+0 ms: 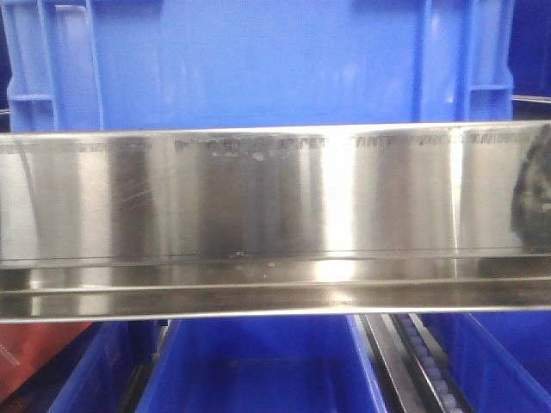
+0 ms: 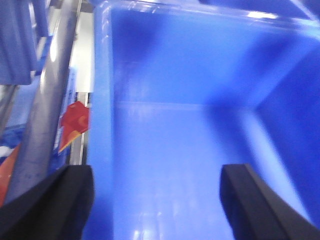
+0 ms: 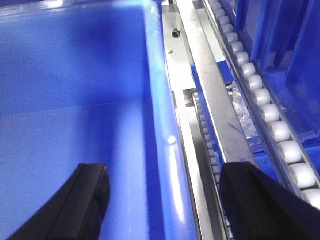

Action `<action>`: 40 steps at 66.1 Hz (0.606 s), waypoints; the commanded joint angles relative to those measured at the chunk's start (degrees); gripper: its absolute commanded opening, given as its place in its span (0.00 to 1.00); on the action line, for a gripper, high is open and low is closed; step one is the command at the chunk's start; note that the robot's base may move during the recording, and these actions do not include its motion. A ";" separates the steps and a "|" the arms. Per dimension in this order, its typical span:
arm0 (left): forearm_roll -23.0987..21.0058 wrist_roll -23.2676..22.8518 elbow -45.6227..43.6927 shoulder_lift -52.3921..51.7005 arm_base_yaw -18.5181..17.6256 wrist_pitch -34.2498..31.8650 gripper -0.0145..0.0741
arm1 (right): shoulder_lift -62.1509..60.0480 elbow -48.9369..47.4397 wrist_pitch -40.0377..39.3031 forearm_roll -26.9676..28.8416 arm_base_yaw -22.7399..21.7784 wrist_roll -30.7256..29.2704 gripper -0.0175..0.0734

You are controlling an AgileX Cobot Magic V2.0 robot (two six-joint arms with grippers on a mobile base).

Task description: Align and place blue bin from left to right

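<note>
The blue bin (image 1: pixel 258 60) fills the top of the front view: a broad smooth side wall with ribbed corners, standing behind a steel shelf front (image 1: pixel 275 215). Neither gripper shows in that view. Both wrist views look into the same blue bin (image 1: pixel 258 370). My left gripper (image 2: pixel 157 172) is open astride that bin's left wall (image 2: pixel 102 125), one finger outside and one inside. My right gripper (image 3: pixel 165 170) is open astride its right wall (image 3: pixel 160 100), with the outer finger over the rails. Nothing is held.
A roller track (image 3: pixel 260 100) and metal rails run along the bin's right side, with another blue bin (image 1: pixel 499 361) beyond. On its left are a metal post (image 2: pixel 50 100), a red object (image 2: pixel 75 117) and a further blue bin (image 1: pixel 95 370).
</note>
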 commanded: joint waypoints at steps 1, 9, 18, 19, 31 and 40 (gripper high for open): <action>0.16 0.13 -1.52 -1.37 -0.38 -0.80 0.65 | -1.70 -0.95 -0.43 -1.04 -0.26 -0.01 0.61; 0.16 0.13 -4.58 -1.46 -0.38 2.18 0.60 | -2.40 -2.88 1.83 -1.04 -0.02 -2.14 0.53; 0.16 0.13 -6.78 -1.46 -0.38 3.88 0.31 | -2.65 -4.65 2.81 -1.04 0.08 -3.04 0.26; 0.33 0.13 -6.94 -1.46 -0.38 3.88 0.28 | -2.65 -4.67 2.81 -1.04 0.08 -3.04 0.24; 3.24 0.13 -7.39 -2.07 -0.38 2.66 0.04 | -3.16 -4.83 3.77 -1.04 0.08 -3.04 0.11; 2.47 0.13 -8.87 -4.21 -0.38 7.57 0.04 | -5.07 -4.83 5.67 0.11 0.08 -3.04 0.11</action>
